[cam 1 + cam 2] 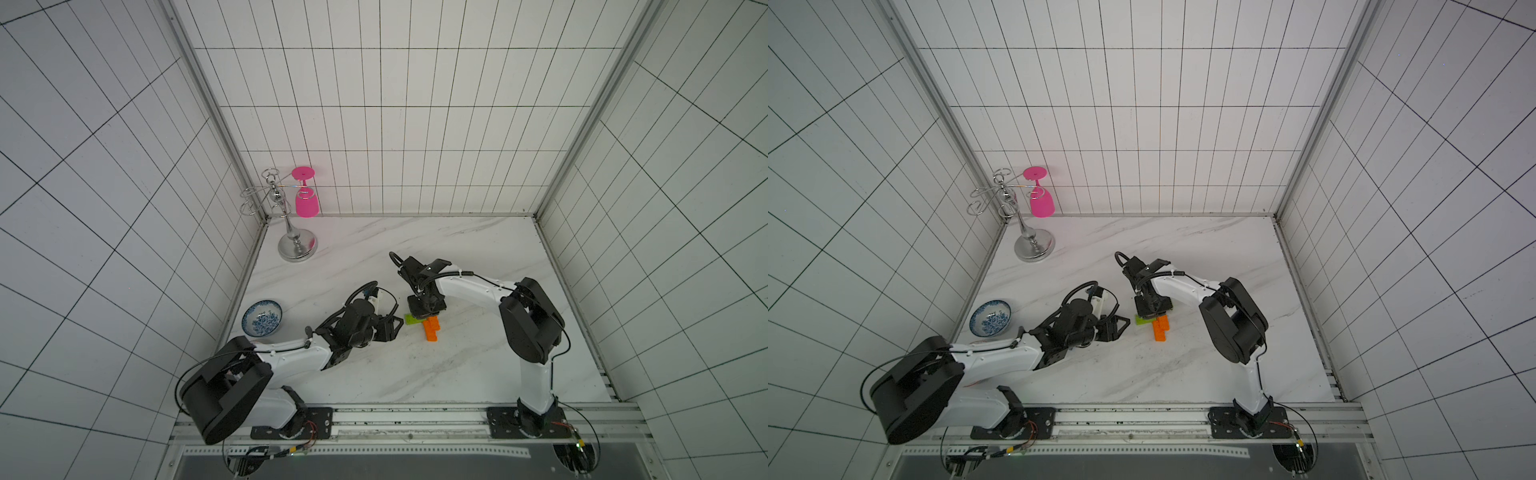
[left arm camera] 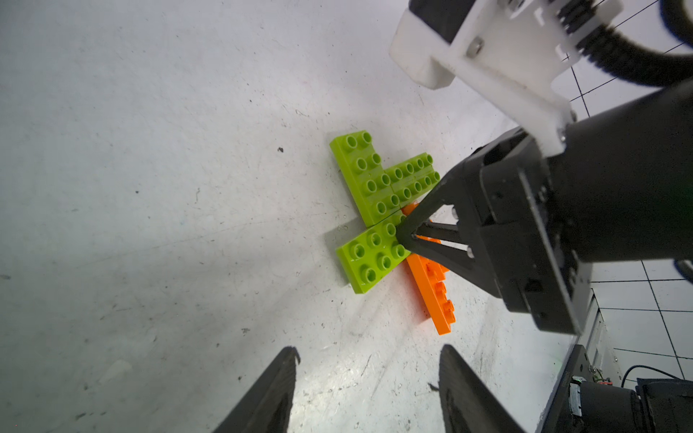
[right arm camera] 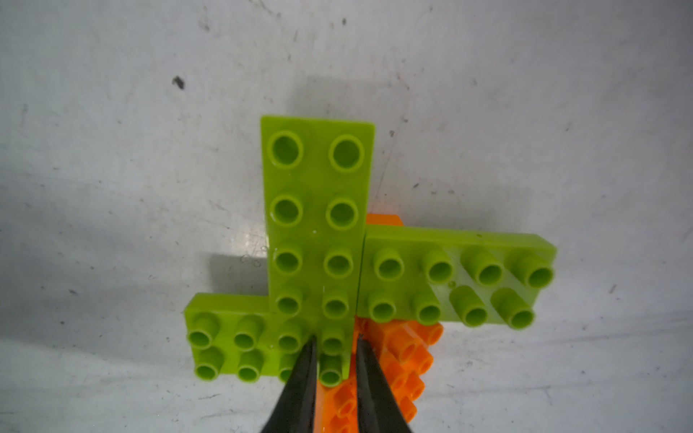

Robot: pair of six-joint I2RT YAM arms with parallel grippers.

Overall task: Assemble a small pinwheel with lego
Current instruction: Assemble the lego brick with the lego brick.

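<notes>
The pinwheel [image 1: 430, 328] lies flat on the marble table, between the two arms in both top views. Its lego parts show best in the right wrist view: three lime-green bricks [image 3: 318, 210] butted together as blades over an orange stepped stem [image 3: 405, 360]. My right gripper [image 3: 333, 339] points down onto it, its jaws a little apart. They straddle one column of studs at the end of a green brick [image 3: 240, 337]. The left wrist view shows the right gripper's fingertips [image 2: 403, 236] at the green-orange joint. My left gripper [image 2: 369, 350] is open and empty, just left of the pinwheel [image 1: 1158, 328].
A chrome glass rack [image 1: 296, 245] stands at the back left corner with a pink glass [image 1: 306, 201] hanging upside down from it. A blue-and-white bowl [image 1: 262, 318] sits by the left wall, close to my left arm. Tiled walls close in the table on three sides.
</notes>
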